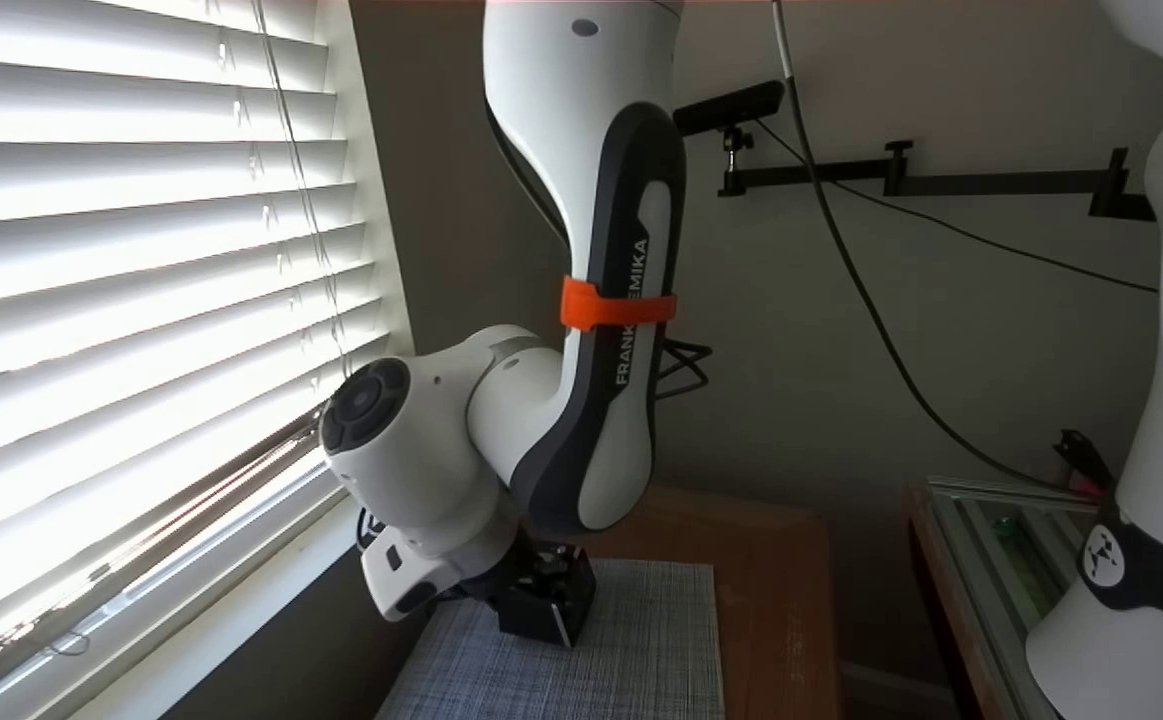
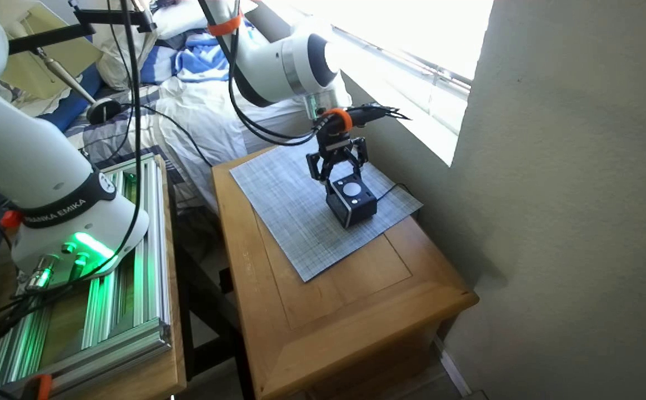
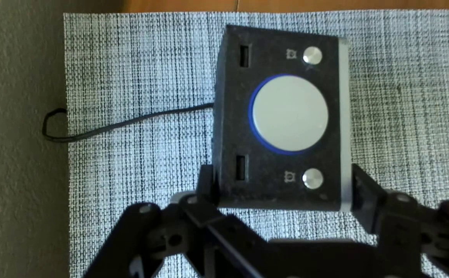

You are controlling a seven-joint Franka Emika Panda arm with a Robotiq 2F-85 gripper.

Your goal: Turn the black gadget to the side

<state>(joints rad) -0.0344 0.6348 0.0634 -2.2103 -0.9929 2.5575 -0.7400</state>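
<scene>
The black gadget [image 3: 270, 166] is a small box with a pale round dial, two silver buttons and a silver strip along one edge. In an exterior view the gadget [image 2: 351, 206] sits dial side up on the grey mat. It also shows in an exterior view [image 1: 546, 610], partly covered by the wrist. My gripper [image 3: 284, 189] has one finger against each side of the gadget near its lower end in the wrist view. No gap shows between the fingers and the sides. In an exterior view the gripper [image 2: 342, 175] reaches down over the gadget. The lower fingertips are partly hidden.
A black cord [image 3: 139, 119] runs from the gadget over the mat edge. The woven mat [image 2: 295, 205] lies on a wooden table [image 2: 323, 311]. A wall [image 2: 550, 194] and a window with blinds [image 1: 141, 250] are close beside the table. A bed [image 2: 189, 111] stands behind.
</scene>
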